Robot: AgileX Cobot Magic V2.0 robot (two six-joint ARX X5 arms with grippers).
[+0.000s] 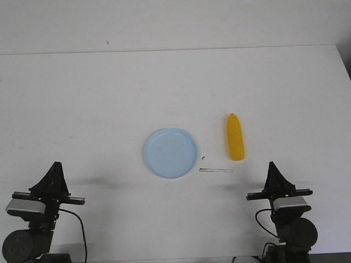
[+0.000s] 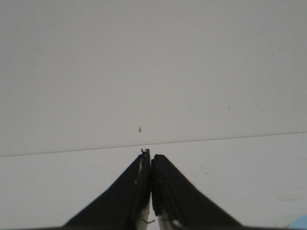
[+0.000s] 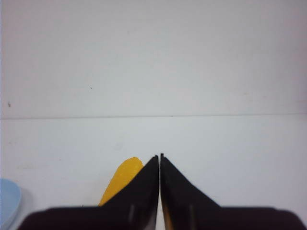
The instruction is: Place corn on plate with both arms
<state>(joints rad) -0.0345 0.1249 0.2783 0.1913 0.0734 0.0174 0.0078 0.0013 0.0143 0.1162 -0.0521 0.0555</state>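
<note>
Front view shows the white flat bench (image 1: 109,98) with the smooth bright yellow plastic-looking corn cob (image 1: 236,137) lying flat on it, ahead of the right black pointed hand (image 1: 272,166) and a little toward the left arm's side of it, well apart from its tips. The cob's tapered end points away from the robot. The round shallow pale blue plate (image 1: 170,153) with its thin raised rim sits bare on the bench between the two hands, nearer the right one, with a clear gap between its rim and the corn. A thin pale strip (image 1: 215,170) lies flat on the bench between the plate and the right hand, just short of the cob's blunt end.

The left black pointed hand (image 1: 55,165) rests low near the bench's near edge, well apart from both plate and corn.

Left wrist view shows the left hand (image 2: 150,155) clenched, its two dark fingers (image 2: 170,187) pressed together with nothing between them; a sliver of pale blue plate (image 2: 300,222) shows at the frame's corner.

Right wrist view shows the right hand (image 3: 159,155) clenched too, fingers (image 3: 182,191) meeting along a thin line and holding nothing. The yellow corn (image 3: 121,179) lies just beyond and beside the fingertips, partly hidden behind one finger, and the plate's edge (image 3: 8,201) shows further off on that same side
</note>
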